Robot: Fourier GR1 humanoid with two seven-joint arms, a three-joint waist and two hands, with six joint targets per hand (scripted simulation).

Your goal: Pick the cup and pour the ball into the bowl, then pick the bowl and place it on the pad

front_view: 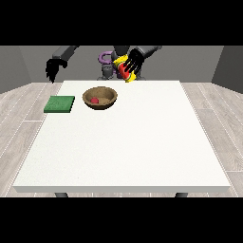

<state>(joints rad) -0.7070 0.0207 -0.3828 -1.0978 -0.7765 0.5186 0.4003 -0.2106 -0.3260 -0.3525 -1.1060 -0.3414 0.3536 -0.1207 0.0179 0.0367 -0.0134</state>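
A brown wooden bowl (pixel 100 98) stands on the white table (pixel 128 137) at the far left-centre, with a small red ball (pixel 95 100) inside it. Left of the bowl lies a flat green pad (pixel 60 104). The hand at the view's right (pixel 134 60) is raised above the table's far edge, its fingers curled round a yellow cup (pixel 125 70) with a red label; the cup is tilted, its mouth facing down and left towards the bowl. The hand at the view's left (pixel 54 68) hangs in the air beyond the table's far left corner, fingers relaxed and pointing down, holding nothing.
The robot's torso (pixel 108 66) stands behind the table's far edge. Grey plank floor surrounds the table on both sides. Nothing else stands on the tabletop besides the bowl and pad.
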